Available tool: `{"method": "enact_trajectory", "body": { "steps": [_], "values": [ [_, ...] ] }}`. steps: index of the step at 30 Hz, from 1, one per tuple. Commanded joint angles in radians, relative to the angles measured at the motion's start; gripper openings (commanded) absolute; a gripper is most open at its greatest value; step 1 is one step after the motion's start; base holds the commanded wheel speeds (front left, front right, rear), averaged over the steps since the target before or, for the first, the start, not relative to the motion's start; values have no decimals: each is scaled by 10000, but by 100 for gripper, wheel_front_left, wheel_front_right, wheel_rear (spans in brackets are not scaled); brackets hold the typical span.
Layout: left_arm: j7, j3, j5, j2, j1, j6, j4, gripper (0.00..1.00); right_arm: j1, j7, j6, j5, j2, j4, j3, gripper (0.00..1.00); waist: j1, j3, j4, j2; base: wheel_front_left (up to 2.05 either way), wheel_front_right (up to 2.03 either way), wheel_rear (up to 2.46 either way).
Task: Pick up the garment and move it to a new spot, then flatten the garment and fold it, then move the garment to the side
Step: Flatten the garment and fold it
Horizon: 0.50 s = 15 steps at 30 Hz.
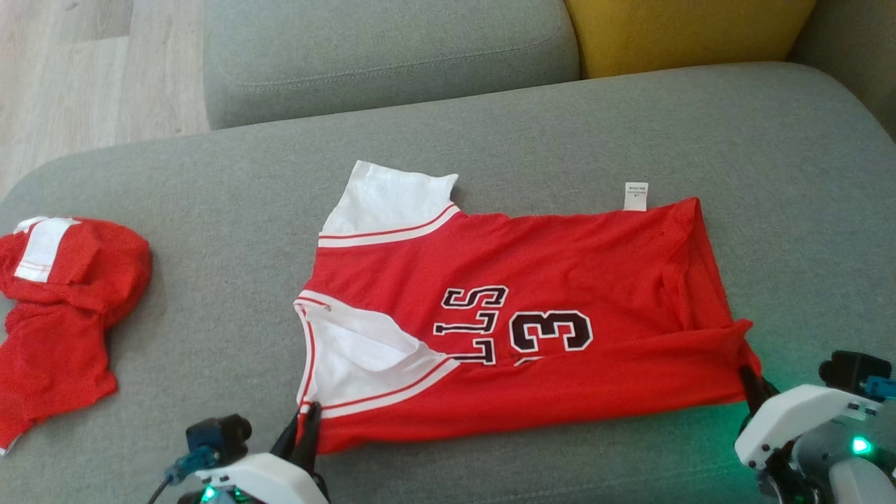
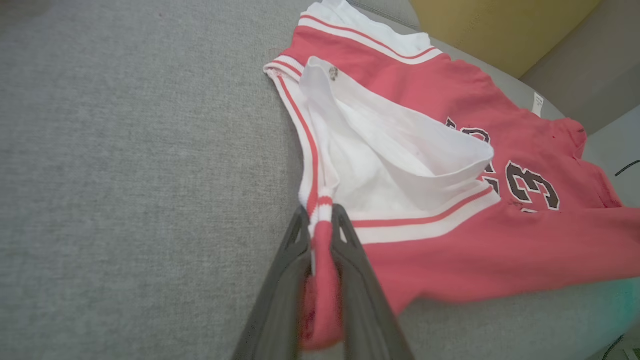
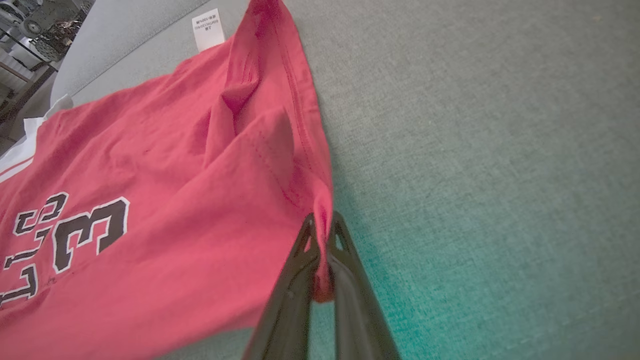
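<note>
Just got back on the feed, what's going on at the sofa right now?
The robot holds the red jersey, spread on the grey sofa seat. Its left hand is shut on the white-trimmed shoulder end, its right hand on the hem corner. The near edge looks stretched between them, so this seems to be flattening or the start of a fold. A second red garment lies crumpled at the seat's left, untouched.

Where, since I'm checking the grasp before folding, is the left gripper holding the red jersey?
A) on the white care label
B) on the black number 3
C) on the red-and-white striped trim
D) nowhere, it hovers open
C: in the left wrist view the left gripper is shut on the red jersey at its striped trim, which bunches between the jaws.
</note>
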Motion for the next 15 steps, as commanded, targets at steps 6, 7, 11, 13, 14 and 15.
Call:
{"method": "enact_trajectory", "body": {
  "steps": [6, 7, 11, 13, 14, 15],
  "values": [
    [-105, 328, 96, 195, -250, 295, -778, 100, -10, 95, -7, -113, 112, -1326, -231, 100, 0, 1, -83, -1, 0, 0, 0],
    [-225, 412, 98, 206, -310, 375, -860, 100, -20, 21, -7, -107, 149, -1493, -286, 100, 0, 5, -96, -1, 0, 0, 0],
    [-873, 837, 70, 207, -717, 618, -1248, 100, -101, -626, -7, -94, 285, -2165, -369, 100, 0, 68, -147, -1, 0, 0, 0],
    [-1119, 1016, 68, 187, -1005, 636, -1473, 100, -156, -1015, -7, -123, 326, -2441, -293, 100, 0, 145, -201, -1, 0, 0, 0],
    [-1200, 1080, 73, 178, -1166, 610, -1566, 100, -192, -1215, -7, -187, 333, -2549, -243, 100, 0, 193, -236, -1, 0, 0, 0],
    [-1263, 1138, 106, 179, -1347, 597, -1648, 100, -242, -1407, -7, -273, 337, -2648, -182, 100, 0, 284, -282, -1, 0, 0, 0]
  ]
}}
